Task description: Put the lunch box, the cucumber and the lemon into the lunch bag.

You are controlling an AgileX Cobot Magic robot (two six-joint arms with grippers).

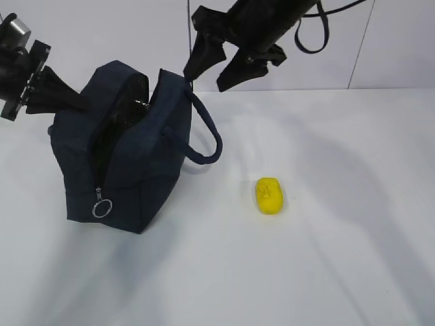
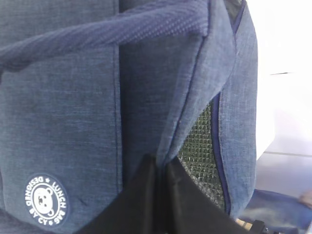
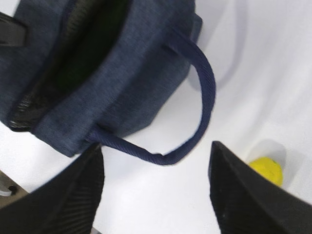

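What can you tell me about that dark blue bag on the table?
The lunch bag is a boxy tote of dark navy woven fabric, standing on the white table left of the lemon. Its top gapes open, showing a dark, netted lining. A metal ring pull hangs at the zipper's end. One padded handle droops sideways. The left end effector is shut on the bag's upper edge.

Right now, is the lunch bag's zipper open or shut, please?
Open: the bag gapes at the top, dark lining showing, with the left gripper pinching its edge.

lunch bag mouth open; lemon unobstructed
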